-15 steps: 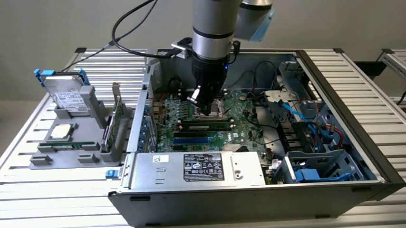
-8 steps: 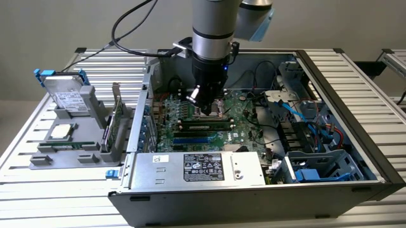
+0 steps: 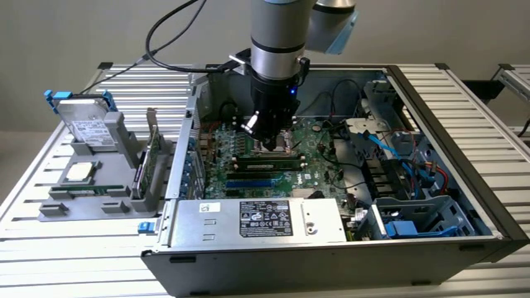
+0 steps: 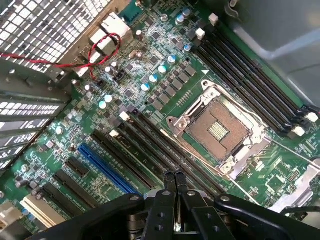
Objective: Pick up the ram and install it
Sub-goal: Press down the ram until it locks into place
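Exterior view, open computer case (image 3: 485,205), ram (image 3: 267,165) seated in motherboard (image 3: 319,155), tool (image 3: 263,129) closed, empty

Ribbed silver tabletop (image 3: 497,130) of parallel metal slats, spanning the whole exterior view. Resting directly on it, across centre and right of the frame, an open computer case (image 3: 463,245) lying on its side. At left of the frame, touching the slats, a grey holder block (image 3: 83,202) carrying a drive, a square silver chip and an upright green card.
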Controlling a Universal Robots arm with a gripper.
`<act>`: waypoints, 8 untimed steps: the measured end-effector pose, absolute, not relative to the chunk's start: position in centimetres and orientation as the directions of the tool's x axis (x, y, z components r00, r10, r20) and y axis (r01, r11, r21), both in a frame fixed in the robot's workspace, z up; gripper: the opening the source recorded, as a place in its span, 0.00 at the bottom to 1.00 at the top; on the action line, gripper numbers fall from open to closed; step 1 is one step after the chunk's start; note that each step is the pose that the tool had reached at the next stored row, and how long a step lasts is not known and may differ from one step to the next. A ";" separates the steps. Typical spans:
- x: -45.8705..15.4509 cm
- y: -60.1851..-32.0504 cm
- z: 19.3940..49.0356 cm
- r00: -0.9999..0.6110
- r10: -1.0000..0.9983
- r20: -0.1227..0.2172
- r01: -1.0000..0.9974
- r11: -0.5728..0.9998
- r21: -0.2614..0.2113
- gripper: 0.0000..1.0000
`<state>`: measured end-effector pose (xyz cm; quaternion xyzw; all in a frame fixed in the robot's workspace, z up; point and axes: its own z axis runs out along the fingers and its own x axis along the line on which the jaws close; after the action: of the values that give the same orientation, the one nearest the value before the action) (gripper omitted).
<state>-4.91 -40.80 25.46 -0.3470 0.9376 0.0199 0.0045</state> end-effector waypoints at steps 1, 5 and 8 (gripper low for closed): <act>-4.9 -40.8 25.4 -0.768 -0.640 -0.023 -0.640 0.767 0.035 0.10; -4.9 -40.8 25.3 -0.803 -0.595 -0.026 -0.596 0.802 0.037 0.10; -4.9 -40.8 25.2 -0.828 -0.561 -0.028 -0.561 0.827 0.039 0.10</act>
<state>-4.91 -40.80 25.19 -0.2934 0.9557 0.0229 0.0074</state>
